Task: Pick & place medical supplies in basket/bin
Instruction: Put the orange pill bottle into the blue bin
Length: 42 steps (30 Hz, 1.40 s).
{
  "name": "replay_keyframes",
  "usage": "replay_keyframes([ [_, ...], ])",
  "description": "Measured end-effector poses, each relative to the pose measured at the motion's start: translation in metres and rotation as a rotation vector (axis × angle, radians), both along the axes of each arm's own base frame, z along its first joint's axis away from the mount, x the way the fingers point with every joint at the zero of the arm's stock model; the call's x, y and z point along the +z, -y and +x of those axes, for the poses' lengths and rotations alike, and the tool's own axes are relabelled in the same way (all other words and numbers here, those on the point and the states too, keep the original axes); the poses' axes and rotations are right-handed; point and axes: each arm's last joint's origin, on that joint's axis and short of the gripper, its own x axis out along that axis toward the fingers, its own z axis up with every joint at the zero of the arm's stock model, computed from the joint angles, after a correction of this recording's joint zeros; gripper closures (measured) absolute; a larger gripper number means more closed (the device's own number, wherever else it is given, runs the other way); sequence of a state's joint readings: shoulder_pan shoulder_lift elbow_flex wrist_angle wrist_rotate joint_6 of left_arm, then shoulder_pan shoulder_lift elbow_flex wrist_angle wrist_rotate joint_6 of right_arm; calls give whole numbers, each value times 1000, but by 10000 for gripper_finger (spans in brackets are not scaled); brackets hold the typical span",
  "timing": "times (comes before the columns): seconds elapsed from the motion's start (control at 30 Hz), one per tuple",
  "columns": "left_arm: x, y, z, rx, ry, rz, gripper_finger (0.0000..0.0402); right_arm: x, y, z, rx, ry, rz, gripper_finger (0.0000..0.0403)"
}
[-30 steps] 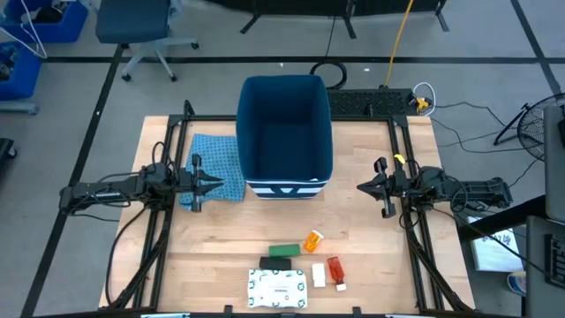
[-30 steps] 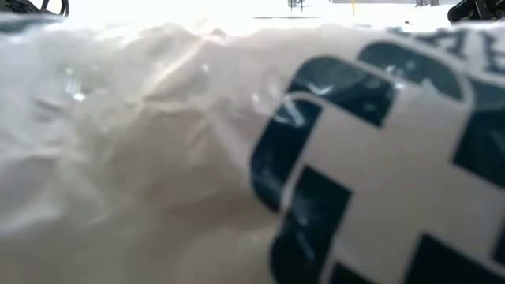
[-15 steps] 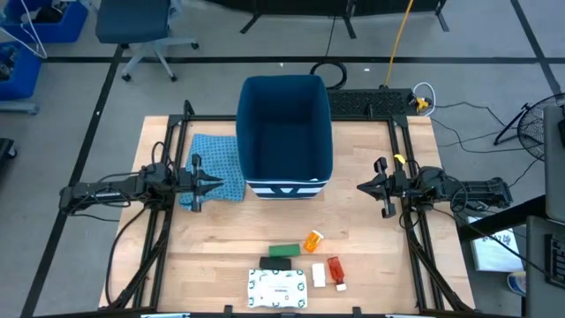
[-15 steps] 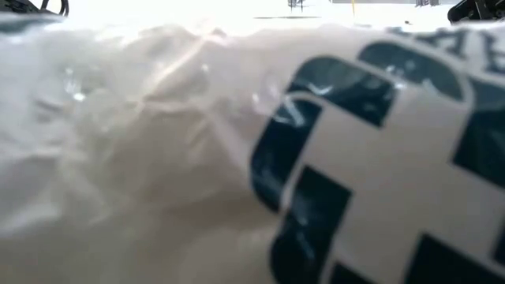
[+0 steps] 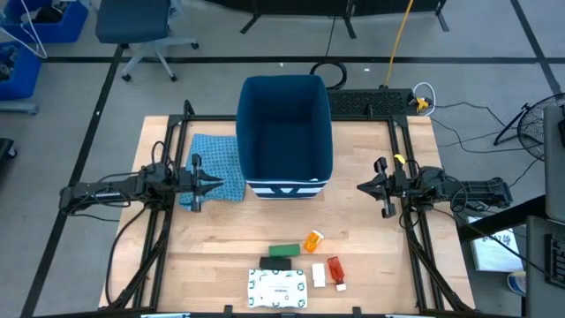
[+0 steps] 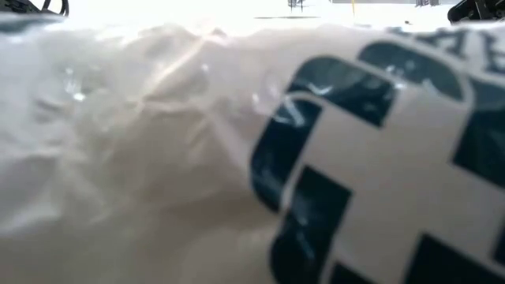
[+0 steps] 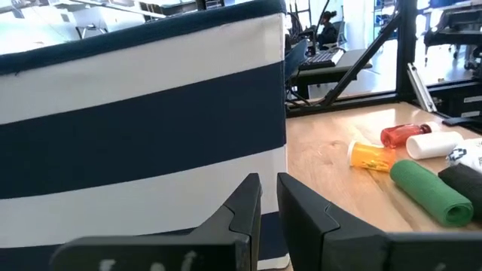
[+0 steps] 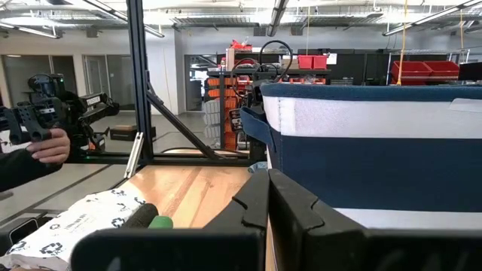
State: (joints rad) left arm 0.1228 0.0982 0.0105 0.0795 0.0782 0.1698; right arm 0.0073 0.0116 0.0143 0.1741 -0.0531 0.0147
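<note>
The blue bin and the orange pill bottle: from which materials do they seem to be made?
The blue bin looks like soft fabric, matte: its rim is seamed and slightly bowed, and a white band runs along its wall. The orange pill bottle looks like translucent plastic, glossy, since light glows through its body. Neither can be confirmed by look alone.

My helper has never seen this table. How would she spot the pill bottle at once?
Start at the big dark-blue bin, then look toward the table's near edge, where small items lie clustered. The pill bottle lies beside the green roll; it is the only orange thing.
</note>
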Motion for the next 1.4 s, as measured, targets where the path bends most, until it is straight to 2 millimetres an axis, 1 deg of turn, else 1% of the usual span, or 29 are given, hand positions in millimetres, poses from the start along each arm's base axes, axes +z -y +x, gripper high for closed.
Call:
replay_keyframes([
  [0.17,1,0,0,0,12,-31,350,2,0,0,-3,16,-7,403],
  [0.43,6,0,0,0,62,-47,350,24,0,-7,-27,256,-101,403],
  [0.57,6,0,0,0,62,-49,350,24,0,-4,-26,212,-125,403],
  [0.7,6,0,0,0,62,-49,350,51,-4,1,-5,216,-163,403],
  [0.8,6,0,0,2,63,-48,350,69,-9,14,35,154,-185,403],
  [0.97,6,0,0,8,62,-34,350,112,-20,44,11,99,-209,403],
  [1.17,6,0,0,8,62,-42,350,154,-49,91,-12,-70,-346,388],
  [1.27,6,0,0,8,63,-56,350,168,-61,116,-59,-206,-380,374],
  [1.4,6,0,0,8,63,-68,350,177,-75,149,-51,-373,-408,363],
])
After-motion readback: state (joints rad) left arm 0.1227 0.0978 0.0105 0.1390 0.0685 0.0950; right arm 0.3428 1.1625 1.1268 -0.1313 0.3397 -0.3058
